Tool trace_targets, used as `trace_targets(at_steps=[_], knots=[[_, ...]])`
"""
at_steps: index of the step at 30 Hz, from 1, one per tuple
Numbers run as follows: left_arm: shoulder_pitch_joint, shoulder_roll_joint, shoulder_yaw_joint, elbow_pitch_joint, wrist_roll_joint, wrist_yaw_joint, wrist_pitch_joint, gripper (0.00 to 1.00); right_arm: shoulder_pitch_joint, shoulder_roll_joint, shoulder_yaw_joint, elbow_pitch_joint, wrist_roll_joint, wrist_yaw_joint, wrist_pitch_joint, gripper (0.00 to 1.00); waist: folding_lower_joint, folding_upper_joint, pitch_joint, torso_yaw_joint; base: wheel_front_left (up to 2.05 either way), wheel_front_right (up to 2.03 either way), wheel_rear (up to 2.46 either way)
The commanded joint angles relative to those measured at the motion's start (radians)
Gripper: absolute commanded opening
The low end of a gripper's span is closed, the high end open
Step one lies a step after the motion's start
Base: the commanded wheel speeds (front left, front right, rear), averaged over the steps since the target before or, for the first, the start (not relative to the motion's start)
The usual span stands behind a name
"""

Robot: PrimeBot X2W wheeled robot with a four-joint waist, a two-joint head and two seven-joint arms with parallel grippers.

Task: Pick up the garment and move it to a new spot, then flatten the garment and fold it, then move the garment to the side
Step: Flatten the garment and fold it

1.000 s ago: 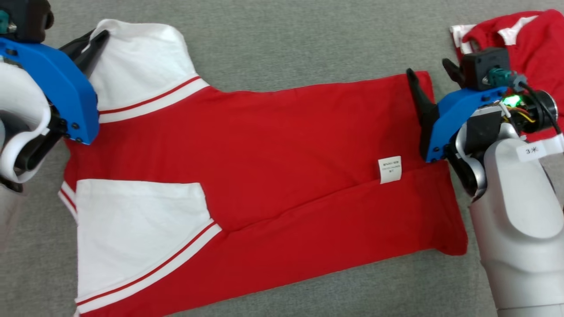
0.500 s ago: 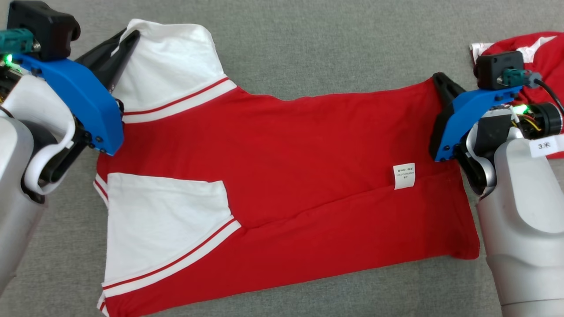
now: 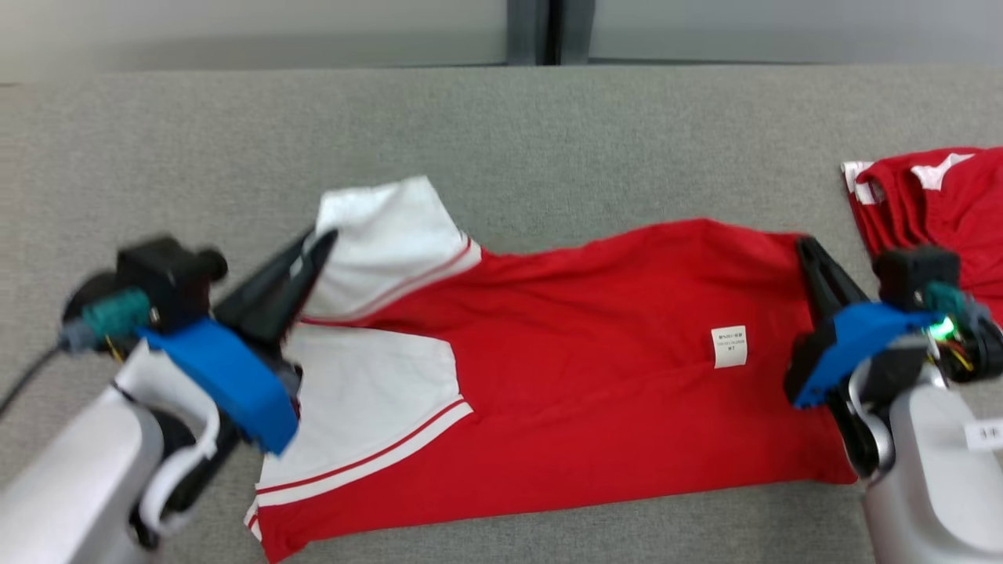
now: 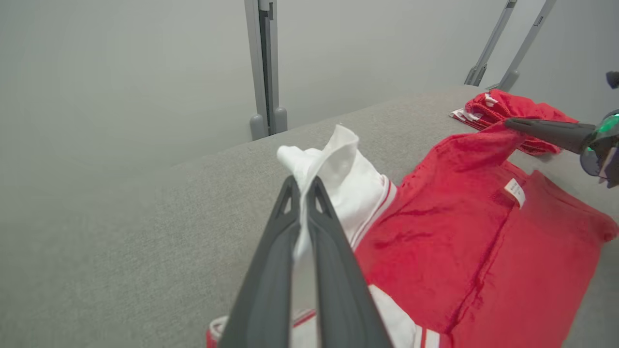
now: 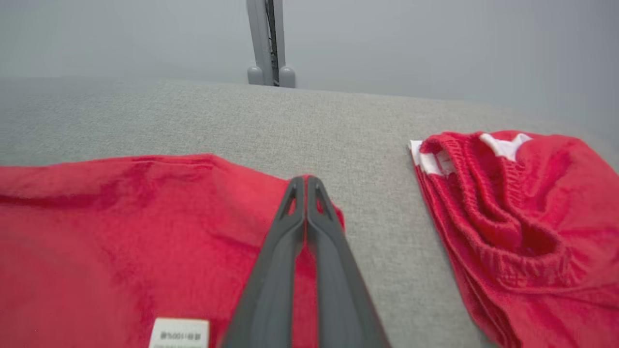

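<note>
Garment (image 3: 595,392), a red shirt with white sleeves and striped cuffs, lies spread on the grey bench (image 3: 548,125); left gripper (image 3: 325,235) pinches its raised white sleeve, the cloth seen between the fingers in the left wrist view; right gripper (image 3: 803,247) clamps the red hem corner; a red bundle (image 3: 932,196) lies near, far right.

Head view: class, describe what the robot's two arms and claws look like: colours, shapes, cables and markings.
Each arm has a pale grey forearm shell, a blue plastic wrist bracket and a black camera block with a teal plug. The left claw and right claw have long, tapering dark grey fingers. The right arm shows a green light, coloured wires and a white label.
</note>
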Motion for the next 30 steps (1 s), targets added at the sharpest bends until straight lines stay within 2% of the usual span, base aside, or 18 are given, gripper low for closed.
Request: trace_targets(at_steps=[1,8,15,16,17,18,21,25,28,30], knots=[[0.058,0.009,-0.006,-0.019,-0.002,0.02,-0.025,0.0,0.056,0.002,-0.019,-0.028,0.001,0.0,-0.015,0.0,0.0002,0.0,-0.023,0.001,0.0,0.0,0.0],[0.295,-0.027,-0.011,-0.015,-0.056,0.096,-0.138,0.0,0.23,0.043,-0.077,-0.133,0.001,0.0,-0.025,0.0,0.0002,0.0,-0.087,0.003,0.0,0.0,0.0],[0.385,-0.072,-0.015,0.054,-0.075,0.104,-0.23,0.0,0.303,0.061,-0.1,-0.17,0.006,0.0,-0.019,0.0,0.0002,0.0,-0.116,0.002,0.0,0.0,0.0],[0.394,-0.082,-0.014,0.066,-0.078,0.103,-0.247,0.07,0.31,0.062,-0.103,-0.174,0.001,0.0,-0.023,0.0,0.0002,0.0,-0.12,0.003,0.0,0.0,0.0],[0.402,-0.09,-0.013,0.078,-0.08,0.101,-0.262,0.42,0.315,0.062,-0.108,-0.177,-0.003,0.0,-0.028,0.21,0.0002,0.0,-0.122,0.003,0.0,0.0,0.0],[0.414,-0.1,-0.006,0.104,-0.082,0.104,-0.295,1.0,0.331,0.064,-0.114,-0.183,-0.007,0.0,-0.039,1.0,0.0002,0.0,-0.128,0.004,0.0,0.0,0.0],[0.43,-0.122,0.025,0.125,-0.097,0.114,-0.346,1.0,0.35,0.065,-0.134,-0.19,0.005,0.0,-0.053,1.0,0.0002,0.0,-0.136,0.007,0.0,0.0,0.0],[0.45,-0.151,0.104,0.115,-0.102,0.152,-0.391,1.0,0.372,0.065,-0.166,-0.196,0.032,0.0,-0.074,1.0,0.0002,0.0,-0.142,0.014,0.0,0.0,0.0],[0.462,-0.167,0.168,0.101,-0.072,0.183,-0.402,1.0,0.378,0.065,-0.175,-0.193,0.043,0.0,-0.081,1.0,0.0002,0.0,-0.146,0.018,0.0,0.0,0.0],[0.467,-0.191,0.233,0.082,-0.015,0.215,-0.403,1.0,0.364,0.065,-0.175,-0.183,0.044,0.0,-0.083,1.0,0.0002,0.0,-0.146,0.021,0.0,0.0,0.0]])
